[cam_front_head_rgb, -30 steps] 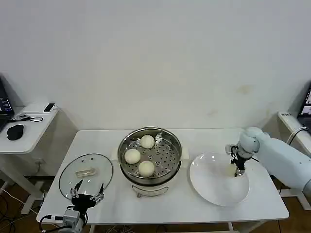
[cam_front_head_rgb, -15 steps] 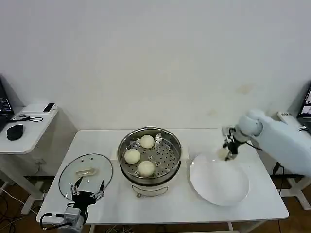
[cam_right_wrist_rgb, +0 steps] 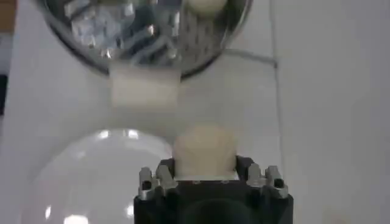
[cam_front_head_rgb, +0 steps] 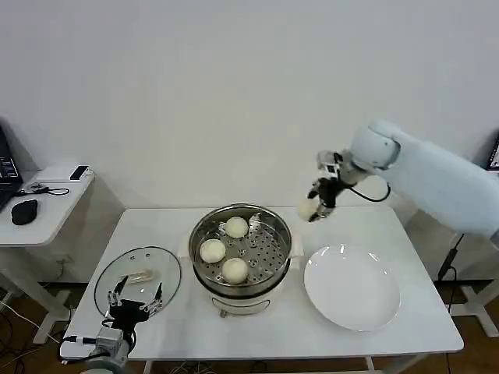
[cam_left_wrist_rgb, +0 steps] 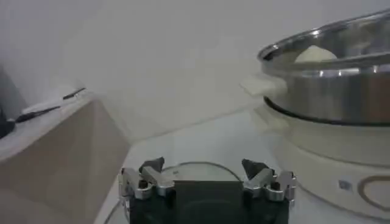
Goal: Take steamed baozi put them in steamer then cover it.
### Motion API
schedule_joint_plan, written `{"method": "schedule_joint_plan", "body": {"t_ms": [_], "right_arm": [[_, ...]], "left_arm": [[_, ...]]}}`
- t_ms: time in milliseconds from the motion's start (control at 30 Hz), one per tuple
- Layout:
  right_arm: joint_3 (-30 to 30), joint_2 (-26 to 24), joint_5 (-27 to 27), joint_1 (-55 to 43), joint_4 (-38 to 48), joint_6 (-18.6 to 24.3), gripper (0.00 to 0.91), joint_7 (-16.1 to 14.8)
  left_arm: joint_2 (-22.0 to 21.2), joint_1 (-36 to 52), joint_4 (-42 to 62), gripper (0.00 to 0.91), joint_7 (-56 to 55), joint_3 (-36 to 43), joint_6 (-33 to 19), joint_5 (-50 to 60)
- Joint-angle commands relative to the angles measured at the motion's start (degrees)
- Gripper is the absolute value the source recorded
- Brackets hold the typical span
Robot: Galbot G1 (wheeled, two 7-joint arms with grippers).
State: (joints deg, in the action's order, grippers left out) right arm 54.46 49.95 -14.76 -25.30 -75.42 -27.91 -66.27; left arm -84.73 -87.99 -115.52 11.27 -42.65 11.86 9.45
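Note:
The steel steamer (cam_front_head_rgb: 284, 231) stands mid-table with three pale baozi (cam_front_head_rgb: 223, 250) on its perforated tray. My right gripper (cam_front_head_rgb: 313, 209) hangs in the air to the right of the steamer's rim, shut on a fourth baozi (cam_front_head_rgb: 306, 209). In the right wrist view that baozi (cam_right_wrist_rgb: 205, 152) sits between the fingers, with the steamer's handle (cam_right_wrist_rgb: 146, 87) beyond it. My left gripper (cam_front_head_rgb: 136, 300) is open, low at the table's front left, over the near edge of the glass lid (cam_front_head_rgb: 138, 277). The left wrist view shows the left gripper (cam_left_wrist_rgb: 207, 176) and the steamer wall (cam_left_wrist_rgb: 341, 100).
A white plate (cam_front_head_rgb: 352, 292) lies bare to the right of the steamer. A side table (cam_front_head_rgb: 39, 210) with a mouse and small devices stands at the far left. The wall is close behind the table.
My right gripper has lifted the baozi off the white plate and carried it up and to the left, toward the steamer. The left gripper has shifted only slightly.

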Motion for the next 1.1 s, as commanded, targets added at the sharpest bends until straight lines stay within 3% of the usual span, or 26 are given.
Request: {"method": "schedule_joint_plan", "body": {"t_ms": [33,333,700,1100], "right_arm": [[6.77,8.64,-10.32,-7.95,0.81,-3.84,0.655,0.34],[10.61,12.79,-12.31,-6.26,0.75,-5.39,0.655,1.48],[11.61,17.59,-8.95,-2.29,4.04,-5.09,0.655,1.13],[13.24,18.86,-3.58,0.59,7.22,-3.82,0.655,0.99]], "left_arm": [[0.12,0.05,-0.04,0.907,-0.28,-0.13,-0.28,0.55],[-0.04,-0.01,-0.55,0.907,-0.36,-0.4,-0.44,0.53],[0.0,0.14,-0.35,0.907,-0.47,-0.32,-0.9,0.2],[0.41,0.24,-0.45,0.907,-0.77,-0.8,-1.52,-0.13]]}}
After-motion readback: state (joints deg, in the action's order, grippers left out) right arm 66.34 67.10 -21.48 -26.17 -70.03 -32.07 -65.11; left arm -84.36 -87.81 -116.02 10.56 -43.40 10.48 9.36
